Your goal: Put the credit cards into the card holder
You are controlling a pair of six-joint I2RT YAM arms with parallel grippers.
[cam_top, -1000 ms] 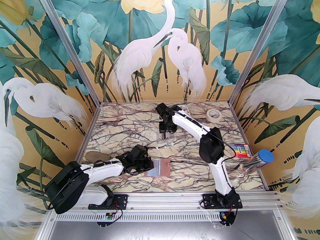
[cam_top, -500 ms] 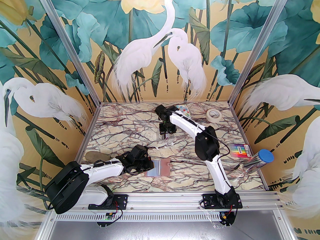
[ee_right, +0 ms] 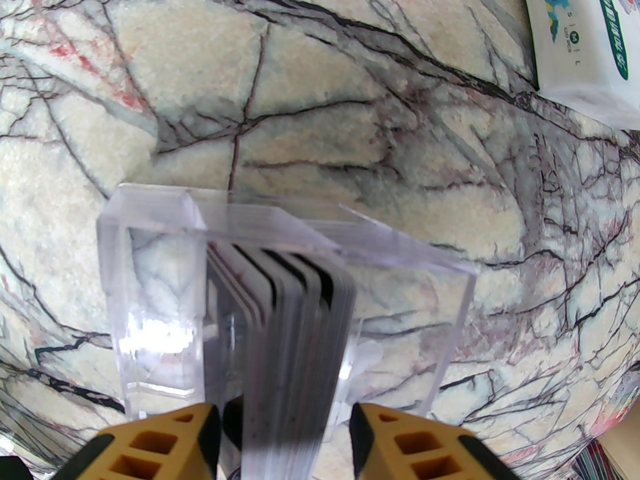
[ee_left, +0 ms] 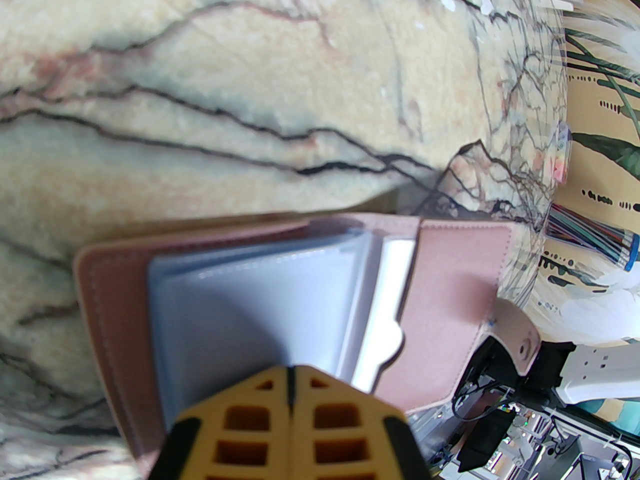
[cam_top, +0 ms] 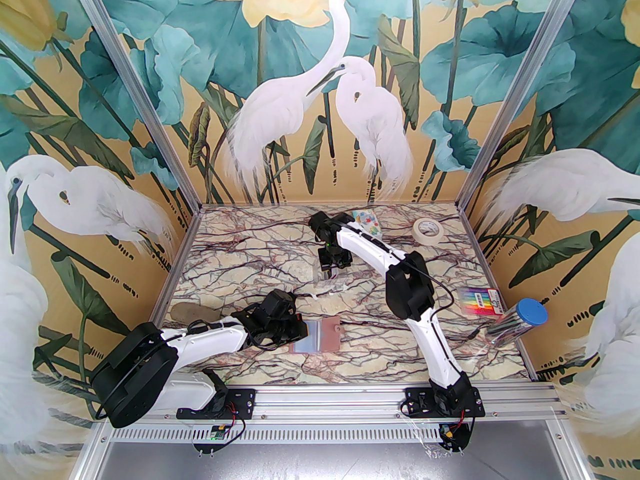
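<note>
My left gripper [ee_left: 290, 374] clenched, tip over sleeves [ee_left: 240, 308] of open holder [ee_left: 450, 288]; contact unclear. Holder lay flat near front edge of table [cam_top: 240, 268], bare marble around. My right gripper [ee_right: 285, 413] spread, fingers [ee_right: 165, 438] either side of cards [ee_right: 300, 308] standing edge-up in stand [ee_right: 150, 248] mid-table, slim gaps both sides. Card faces hidden, near ends blurred. Left arm [cam_top: 210, 340] low, folded; right arm [cam_top: 370, 248] stretched forward, wrist down. Tissue pack [ee_right: 575, 28] near stand, apart.

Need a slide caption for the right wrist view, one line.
Right gripper open astride the credit cards standing on edge in a clear stand on the marble table.
</note>
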